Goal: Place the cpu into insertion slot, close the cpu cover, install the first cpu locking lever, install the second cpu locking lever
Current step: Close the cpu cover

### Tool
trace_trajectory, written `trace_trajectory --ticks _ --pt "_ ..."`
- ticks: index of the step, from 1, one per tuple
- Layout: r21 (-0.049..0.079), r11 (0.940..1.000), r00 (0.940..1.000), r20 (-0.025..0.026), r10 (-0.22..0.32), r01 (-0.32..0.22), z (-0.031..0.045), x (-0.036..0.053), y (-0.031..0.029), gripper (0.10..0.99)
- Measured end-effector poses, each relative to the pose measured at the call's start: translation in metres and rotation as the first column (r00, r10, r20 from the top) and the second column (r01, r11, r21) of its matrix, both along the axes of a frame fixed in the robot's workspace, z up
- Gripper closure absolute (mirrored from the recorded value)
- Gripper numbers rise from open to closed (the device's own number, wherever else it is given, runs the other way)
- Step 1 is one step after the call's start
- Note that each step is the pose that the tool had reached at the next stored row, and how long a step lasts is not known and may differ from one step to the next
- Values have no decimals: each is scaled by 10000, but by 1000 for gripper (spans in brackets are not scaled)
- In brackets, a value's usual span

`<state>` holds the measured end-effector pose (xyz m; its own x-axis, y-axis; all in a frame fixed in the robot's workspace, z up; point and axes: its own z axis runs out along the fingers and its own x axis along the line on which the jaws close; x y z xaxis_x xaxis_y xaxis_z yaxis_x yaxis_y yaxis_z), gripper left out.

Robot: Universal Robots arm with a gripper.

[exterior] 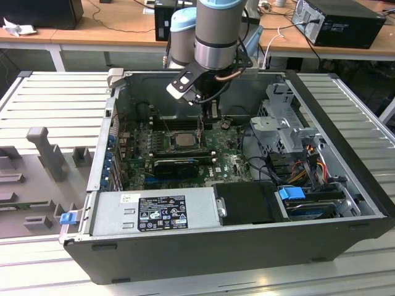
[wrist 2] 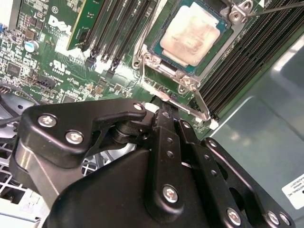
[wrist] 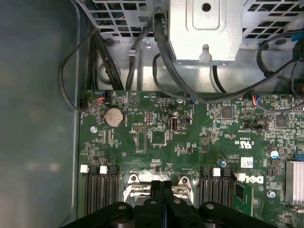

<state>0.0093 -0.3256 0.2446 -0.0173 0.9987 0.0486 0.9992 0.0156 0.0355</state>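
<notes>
The slatted metal table carries an open computer case. The arm reaches down into its middle. Well apart from the gripper, along the case's near wall in the exterior view, lies the power supply. The silver drive cage stands off to the gripper's side, toward the exterior view's right.

Under the gripper spreads the green motherboard. A long black expansion card lies on it, a little beyond the socket from the gripper. Rows of narrow black memory slots flank the socket on both sides of the gripper's tips.

The gripper hangs low over the board. Its two black fingers are pressed together, with only a thin seam between them and nothing visible in it.

Just ahead of the fingertips in the second wrist view is the insertion slot. The cpu cover lies flat on it as a frame. The cpu sits inside, its pale metal top showing through the window, close to the gripper but not held by it.

A silver locking lever runs along the slot's nearest edge, right at the fingertips. Whether they touch cannot be told. A second thin rod crosses the slot's far corner, away from the gripper. A coin battery sits on the board further out.
</notes>
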Motion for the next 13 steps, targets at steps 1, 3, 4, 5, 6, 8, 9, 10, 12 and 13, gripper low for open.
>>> trace_trajectory --ticks 1,3,4,5,6,8,9,10,12,13 --pt "1 10000 10000 0 0 0 0 -17 0 980" --pt "0 10000 10000 0 -1 1 0 -37 0 980" --pt "1 10000 10000 0 -1 1 0 -55 0 980" --pt "0 10000 10000 0 -1 1 0 -71 0 980" --pt "0 10000 10000 1 -2 2 0 -83 0 980" --pt "1 10000 10000 1 -1 1 -20 -104 -3 980" --pt "1 10000 10000 0 0 0 -66 -132 -6 980" --pt "1 10000 10000 -4 0 0 -91 -164 -7 980" --pt "2 10000 10000 -28 0 0 -106 -228 -6 980" --pt "1 10000 10000 -52 -1 1 -118 -297 -7 980"
